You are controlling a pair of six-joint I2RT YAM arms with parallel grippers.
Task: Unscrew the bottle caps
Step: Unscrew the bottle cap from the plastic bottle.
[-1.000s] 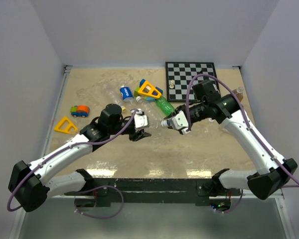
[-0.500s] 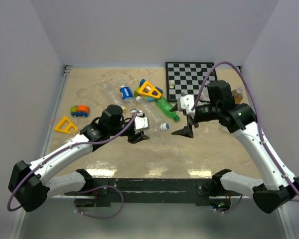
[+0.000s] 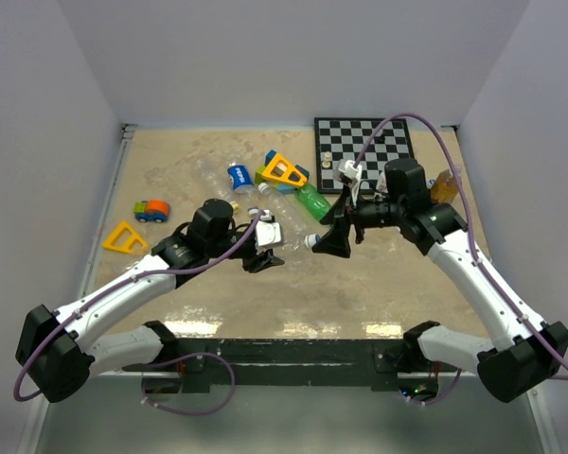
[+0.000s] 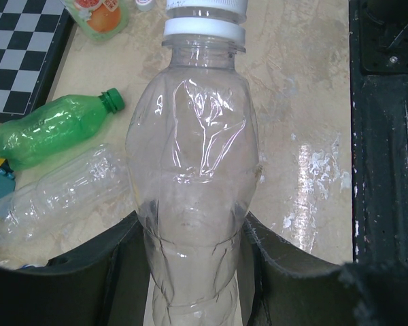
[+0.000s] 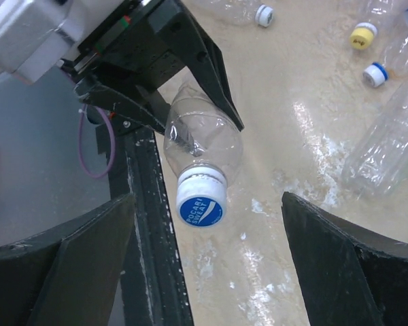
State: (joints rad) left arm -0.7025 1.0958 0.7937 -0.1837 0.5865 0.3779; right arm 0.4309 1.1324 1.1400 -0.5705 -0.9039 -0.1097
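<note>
**Left gripper [image 4: 190, 261] clamped on clear bottle [image 4: 190, 149]; right gripper [image 5: 207, 224] spread wide, holding nothing.**
Held bottle: body pinched between left fingers, neck pointing toward right gripper. Blue-topped cap [image 5: 201, 207] seated on its neck, facing the gap between the right fingers, untouched. Further out on table [image 3: 388, 284]: green bottle [image 4: 47, 132] with green cap [image 4: 112, 99]; loose clear bottles, one yellow cap [image 5: 361, 35], one blue-and-white cap [image 5: 375, 73]. Chessboard [image 3: 363, 142] at far edge.
</note>
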